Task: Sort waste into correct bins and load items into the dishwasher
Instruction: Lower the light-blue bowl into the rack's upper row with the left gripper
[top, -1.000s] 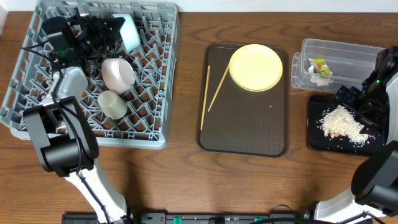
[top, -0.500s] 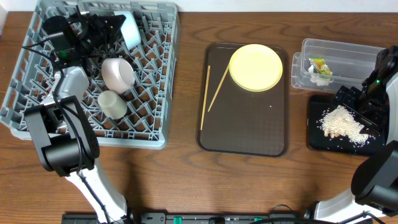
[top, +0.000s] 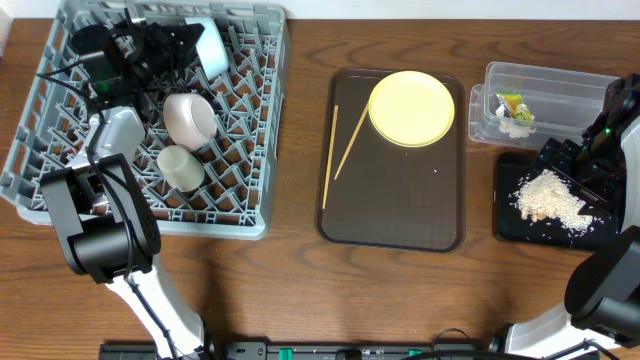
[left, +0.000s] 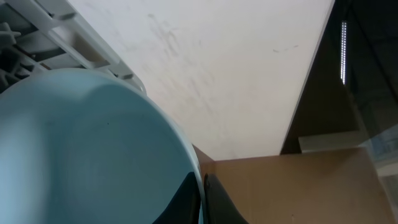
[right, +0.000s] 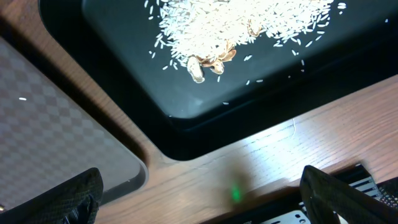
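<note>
My left gripper (top: 172, 47) is over the far part of the grey dishwasher rack (top: 255, 130), shut on the rim of the light blue bowl (top: 211, 48). In the left wrist view the black fingertips (left: 189, 198) pinch that bowl's (left: 93, 149) edge. A white bowl (top: 190, 118) and a white cup (top: 180, 168) lie in the rack. The yellow plate (top: 412, 108) and two chopsticks (top: 349, 143) rest on the brown tray (top: 395, 215). My right gripper (top: 572, 168) hangs open over the black tray (top: 512, 228), which holds rice crumbs (top: 548, 196). The clear tub (top: 560, 85) holds the wrapper (top: 513, 104) and white paper (top: 515, 126).
In the right wrist view the open right gripper (right: 211, 199) is above bare wood between the black tray's corner (right: 124, 68) and the brown tray's corner (right: 56, 124). The rice (right: 249, 25) includes a few brown bits. The wooden table (top: 300, 280) runs along the front.
</note>
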